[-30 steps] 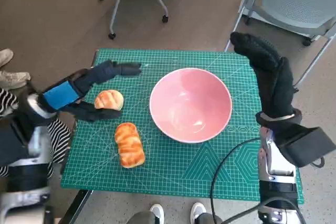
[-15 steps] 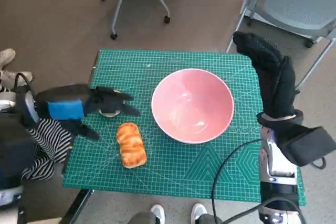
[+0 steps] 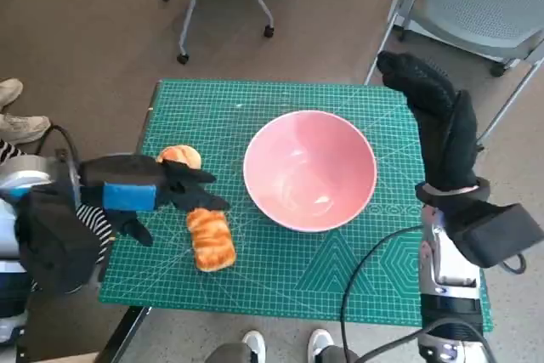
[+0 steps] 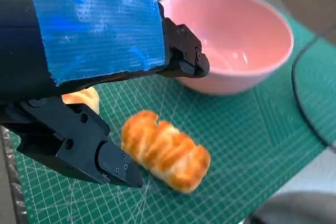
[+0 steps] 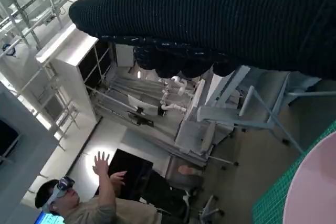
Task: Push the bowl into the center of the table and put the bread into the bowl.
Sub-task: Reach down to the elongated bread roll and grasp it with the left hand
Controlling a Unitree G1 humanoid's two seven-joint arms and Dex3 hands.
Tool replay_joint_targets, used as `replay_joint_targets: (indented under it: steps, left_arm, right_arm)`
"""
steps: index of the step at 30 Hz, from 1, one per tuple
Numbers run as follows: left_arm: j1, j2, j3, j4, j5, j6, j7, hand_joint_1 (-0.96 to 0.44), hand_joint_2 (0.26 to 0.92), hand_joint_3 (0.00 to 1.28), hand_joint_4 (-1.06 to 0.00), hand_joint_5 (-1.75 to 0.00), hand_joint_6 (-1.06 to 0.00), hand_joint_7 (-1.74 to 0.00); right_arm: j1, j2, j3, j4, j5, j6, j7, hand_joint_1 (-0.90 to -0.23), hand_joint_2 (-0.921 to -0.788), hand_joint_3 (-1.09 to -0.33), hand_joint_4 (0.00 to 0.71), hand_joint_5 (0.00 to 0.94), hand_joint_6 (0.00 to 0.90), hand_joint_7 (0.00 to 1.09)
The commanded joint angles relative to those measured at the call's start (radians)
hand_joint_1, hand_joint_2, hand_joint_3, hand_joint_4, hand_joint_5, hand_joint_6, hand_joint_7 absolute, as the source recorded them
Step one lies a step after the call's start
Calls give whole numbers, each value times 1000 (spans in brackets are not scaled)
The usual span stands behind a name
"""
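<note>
The pink bowl already sits about mid-tabletop, empty, while the left hand, fingers spread and holding nothing, hovers over the long bread loaf just beneath its fingertips, and the raised right hand is idle, so the grasp and drop remain.

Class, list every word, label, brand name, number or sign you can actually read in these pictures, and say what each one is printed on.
No text can be read in any view.
Cutting mat: pale grid lines and geometric patterns; any scale figures along its edges are too small to read.
Pink bowl, long bread, round bun: unmarked.
Left hand, with plain blue tape, and right hand: no lettering.
</note>
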Motion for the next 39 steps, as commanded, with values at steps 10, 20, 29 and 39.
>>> replay_joint_targets:
  steps: [10, 20, 29, 39]
  left_arm:
    - [5, -56, -100, 76, 156, -73, 109, 90, 757, 15, -194, -6, -381, -24]
    - [-35, -131, -175, 244, 283, -230, 253, 61, 754, 8, -292, -22, -427, -27]
    - [-82, -170, -227, 400, 413, -369, 405, 33, 804, 24, -501, -35, -540, -40]
    - [-103, -140, -261, 409, 512, -374, 470, 20, 914, 64, -682, -771, -711, -835]
  right_arm:
    - [27, -15, -8, 15, 5, 4, 9, -686, -921, -733, 235, 8, 73, 609]
    - [43, -14, -8, 8, 1, -1, 3, -690, -921, -729, 235, 7, 73, 601]
    - [58, -9, -2, -4, -5, 1, -4, -689, -921, -731, 233, 4, 73, 595]
    - [72, -12, -7, -18, -1, -1, -4, -686, -921, -731, 235, 4, 78, 591]
